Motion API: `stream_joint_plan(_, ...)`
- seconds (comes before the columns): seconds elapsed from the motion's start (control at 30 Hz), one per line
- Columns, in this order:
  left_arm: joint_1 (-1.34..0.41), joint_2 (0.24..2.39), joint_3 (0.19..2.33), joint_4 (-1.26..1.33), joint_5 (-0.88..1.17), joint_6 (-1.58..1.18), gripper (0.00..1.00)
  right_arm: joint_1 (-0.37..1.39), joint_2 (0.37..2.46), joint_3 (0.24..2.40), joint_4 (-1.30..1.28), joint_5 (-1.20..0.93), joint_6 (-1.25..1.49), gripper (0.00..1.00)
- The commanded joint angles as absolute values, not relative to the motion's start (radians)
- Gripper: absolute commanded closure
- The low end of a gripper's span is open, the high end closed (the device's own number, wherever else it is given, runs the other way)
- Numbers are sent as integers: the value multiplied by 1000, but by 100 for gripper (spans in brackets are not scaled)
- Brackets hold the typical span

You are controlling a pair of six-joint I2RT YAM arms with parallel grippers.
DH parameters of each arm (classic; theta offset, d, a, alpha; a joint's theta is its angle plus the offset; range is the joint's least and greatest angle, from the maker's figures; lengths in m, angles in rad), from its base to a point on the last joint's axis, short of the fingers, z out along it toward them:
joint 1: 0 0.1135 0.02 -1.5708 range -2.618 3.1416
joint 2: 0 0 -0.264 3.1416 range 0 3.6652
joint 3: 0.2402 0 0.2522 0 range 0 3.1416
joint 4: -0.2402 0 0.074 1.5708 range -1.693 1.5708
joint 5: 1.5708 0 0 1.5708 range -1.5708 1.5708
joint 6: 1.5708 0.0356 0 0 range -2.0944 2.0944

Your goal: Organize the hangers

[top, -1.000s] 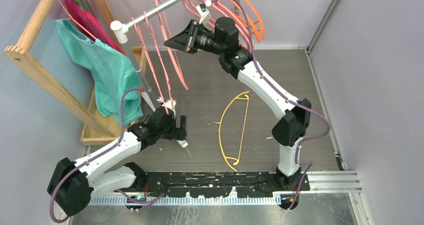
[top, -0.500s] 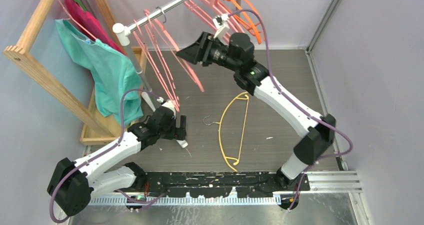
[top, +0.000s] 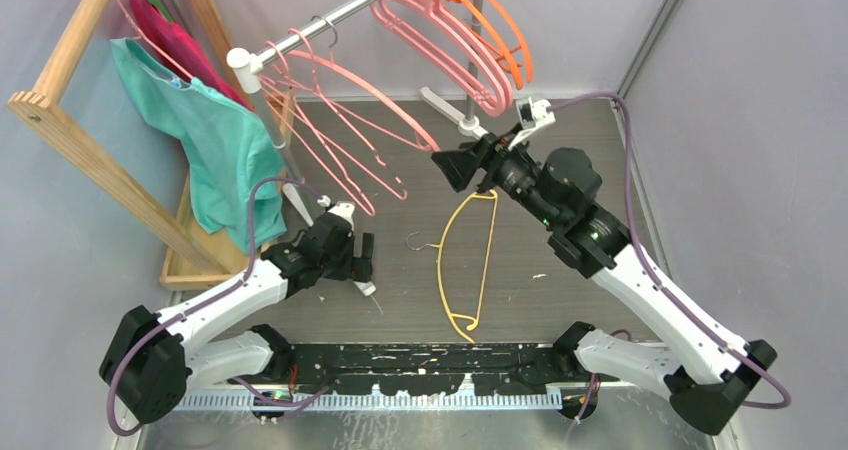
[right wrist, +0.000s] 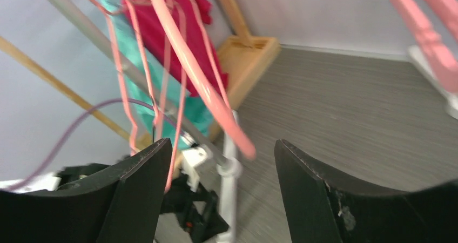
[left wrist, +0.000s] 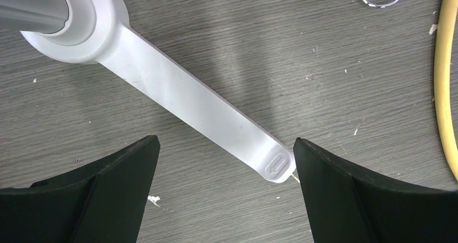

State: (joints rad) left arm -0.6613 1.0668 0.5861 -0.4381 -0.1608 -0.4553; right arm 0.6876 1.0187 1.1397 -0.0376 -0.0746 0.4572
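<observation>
Several thin pink hangers (top: 335, 130) hang skewed on the near end of the metal rail (top: 340, 12), blurred as they swing. Thick pink hangers (top: 455, 45) and orange hangers (top: 507, 32) hang at the rail's far end. A yellow hanger (top: 463, 260) lies flat on the floor. My right gripper (top: 445, 166) is open and empty, level with the yellow hanger's top and right of the thin pink ones; in its own view a pink hanger (right wrist: 200, 86) crosses ahead of the right gripper (right wrist: 222, 156). My left gripper (left wrist: 227, 162) is open low over the rack's white foot (left wrist: 189, 102).
A wooden frame (top: 80, 140) at the left carries a thin pink hanger draped with teal (top: 215, 140) and magenta (top: 180, 45) garments. The rack's white post (top: 262, 100) stands by my left arm. Its other white foot (top: 450, 112) lies behind my right gripper. Pale lavender walls close in on all sides.
My right gripper has opened, let go of a thin pink hanger at the rail and drawn back to the right and nearer. The thin pink hangers swing outward. The left arm has barely moved.
</observation>
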Motion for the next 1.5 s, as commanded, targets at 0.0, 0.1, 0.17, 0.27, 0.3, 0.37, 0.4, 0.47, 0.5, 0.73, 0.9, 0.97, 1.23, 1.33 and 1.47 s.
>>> stream_joint_plan(0.0,-666,1081,616,-402,-172,-449,2,696,913,1051,-164,143,340,24)
stream_joint_plan(0.1,-666,1095,620,-395,-175,-451,2,701,869,961,-207,206,359,25)
stream_joint_plan(0.17,-665,1109,627,-395,-175,-451,2,717,857,916,-242,262,366,25)
stream_joint_plan(0.27,-666,1129,638,-395,-168,-454,2,745,850,845,-290,314,372,27)
stream_joint_plan(0.3,-665,1131,638,-392,-167,-455,2,759,849,820,-299,319,381,28)
stream_joint_plan(0.37,-665,1133,637,-387,-170,-457,2,808,851,772,-311,339,405,30)
stream_joint_plan(0.4,-665,1136,637,-386,-171,-457,2,845,854,748,-315,369,419,30)
stream_joint_plan(0.47,-665,1142,639,-383,-171,-460,2,944,873,712,-329,460,448,31)
stream_joint_plan(0.5,-665,1145,641,-382,-169,-461,2,990,889,693,-341,499,466,30)
stream_joint_plan(0.73,-665,1150,639,-376,-170,-462,2,1138,1067,589,-249,487,603,32)
stream_joint_plan(0.9,-666,1151,632,-372,-164,-462,2,1144,1206,560,-157,470,643,35)
stream_joint_plan(0.97,-665,1148,630,-371,-161,-462,2,1144,1252,562,-127,459,644,35)
stream_joint_plan(1.23,-665,1133,620,-366,-164,-461,2,1144,1343,587,-72,439,654,38)
stream_joint_plan(1.33,-666,1135,615,-364,-162,-460,2,1144,1389,599,-85,458,661,43)
stream_joint_plan(1.47,-665,1127,607,-362,-162,-461,2,1155,1475,621,-129,504,683,51)
